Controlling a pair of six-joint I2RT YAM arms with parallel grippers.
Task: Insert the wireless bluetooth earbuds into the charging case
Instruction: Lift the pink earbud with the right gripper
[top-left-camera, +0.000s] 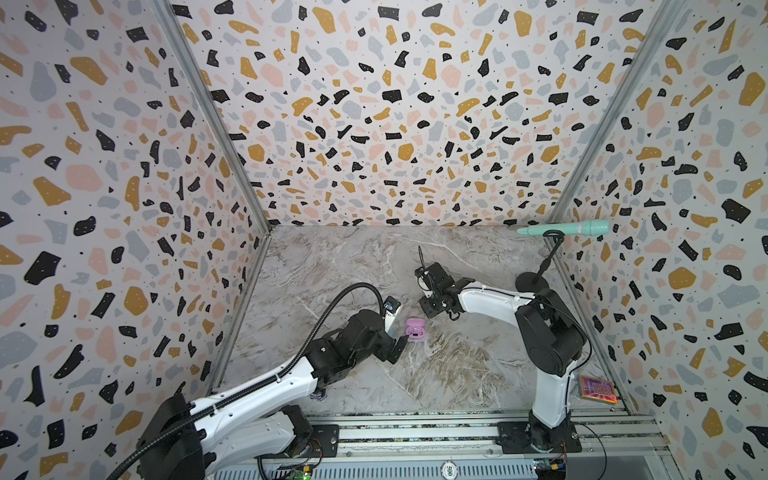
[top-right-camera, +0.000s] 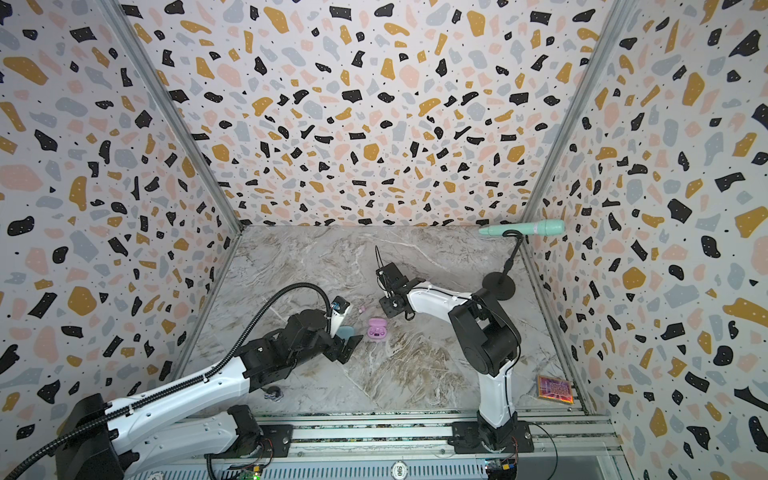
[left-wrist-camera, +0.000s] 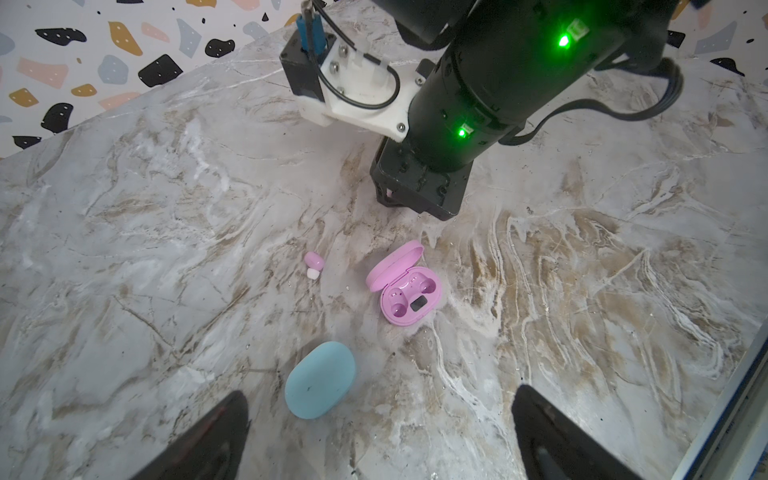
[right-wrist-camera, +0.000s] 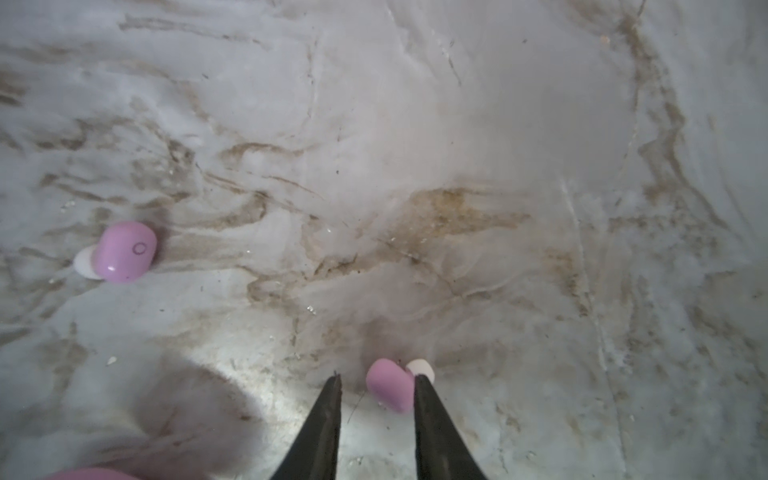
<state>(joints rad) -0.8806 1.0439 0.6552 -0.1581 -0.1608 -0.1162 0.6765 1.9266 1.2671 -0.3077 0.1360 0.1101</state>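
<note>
A small round disc on the front rail reads "500" in both top views. One pink earbud lying on the bench bears a tiny printed ring. The shiny card's print is too small to read.

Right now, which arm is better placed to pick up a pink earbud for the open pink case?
Right. The right claw brackets a tiny glossy pink earbud, one finger touching it. The left claw stands wide open beside the closed pale blue oval case, farther from that earbud.
</note>
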